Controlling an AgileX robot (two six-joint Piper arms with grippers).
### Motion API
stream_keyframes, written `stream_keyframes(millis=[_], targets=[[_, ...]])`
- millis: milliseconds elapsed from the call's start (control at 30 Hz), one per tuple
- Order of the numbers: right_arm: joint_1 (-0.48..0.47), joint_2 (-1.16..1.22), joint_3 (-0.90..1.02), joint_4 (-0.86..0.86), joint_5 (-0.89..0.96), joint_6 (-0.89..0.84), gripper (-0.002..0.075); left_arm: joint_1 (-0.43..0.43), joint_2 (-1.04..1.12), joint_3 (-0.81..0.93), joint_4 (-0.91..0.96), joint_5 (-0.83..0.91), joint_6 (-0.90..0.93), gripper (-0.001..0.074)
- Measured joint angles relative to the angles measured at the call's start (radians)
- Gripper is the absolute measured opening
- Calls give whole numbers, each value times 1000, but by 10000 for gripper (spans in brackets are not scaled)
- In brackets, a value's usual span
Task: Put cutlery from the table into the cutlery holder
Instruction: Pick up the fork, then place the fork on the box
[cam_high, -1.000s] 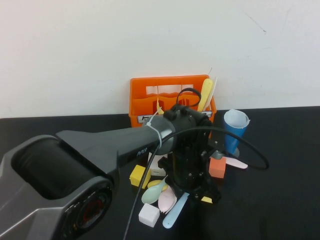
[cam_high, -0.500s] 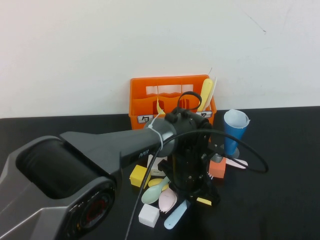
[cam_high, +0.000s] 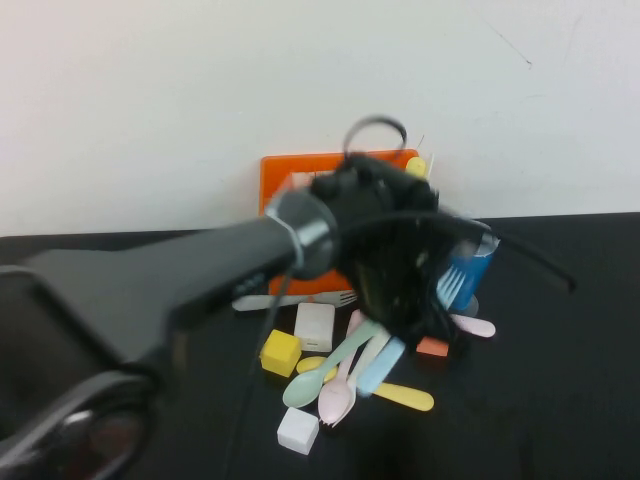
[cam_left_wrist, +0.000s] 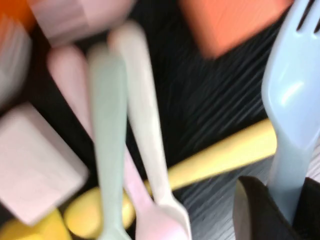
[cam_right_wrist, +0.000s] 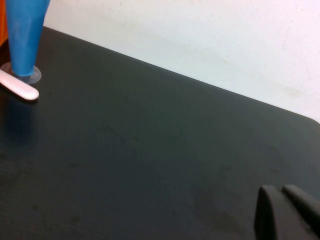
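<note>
My left gripper (cam_high: 432, 305) is shut on a light blue fork (cam_left_wrist: 292, 100) and holds it above the black table (cam_high: 560, 400); its tines (cam_high: 451, 285) show beside the blue cup. The orange cutlery holder (cam_high: 278, 178) stands at the back, mostly hidden by the left arm. Below lie a mint spoon (cam_high: 303, 388), a pink spork (cam_high: 335, 400), a yellow piece (cam_high: 405, 397) and a white fork (cam_high: 290, 300). A light blue strip (cam_high: 380, 365) shows under the arm; I cannot tell whether it belongs to the held fork. My right gripper (cam_right_wrist: 286, 212) is shut and empty, high over bare table.
A blue cone-shaped cup (cam_high: 468, 268) stands right of the holder with a pink handle (cam_high: 473, 325) at its foot. A yellow block (cam_high: 281, 352), two white blocks (cam_high: 298, 431) (cam_high: 314, 325) and an orange block (cam_high: 432, 347) lie among the cutlery.
My left arm has risen from the pile and moved back towards the holder, taking the light blue fork up with it. More of the cutlery beneath is now uncovered.
</note>
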Motion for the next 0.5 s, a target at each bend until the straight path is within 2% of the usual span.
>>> stream_keyframes(millis=[200, 367, 500], targets=[[0, 0, 0, 0, 0, 0, -3, -1, -191, 164, 13, -263, 6, 120], [0, 0, 0, 0, 0, 0, -3, 27, -338, 443, 13, -658, 8, 120], [0, 0, 0, 0, 0, 0, -3, 72, -396, 578, 13, -959, -13, 120]])
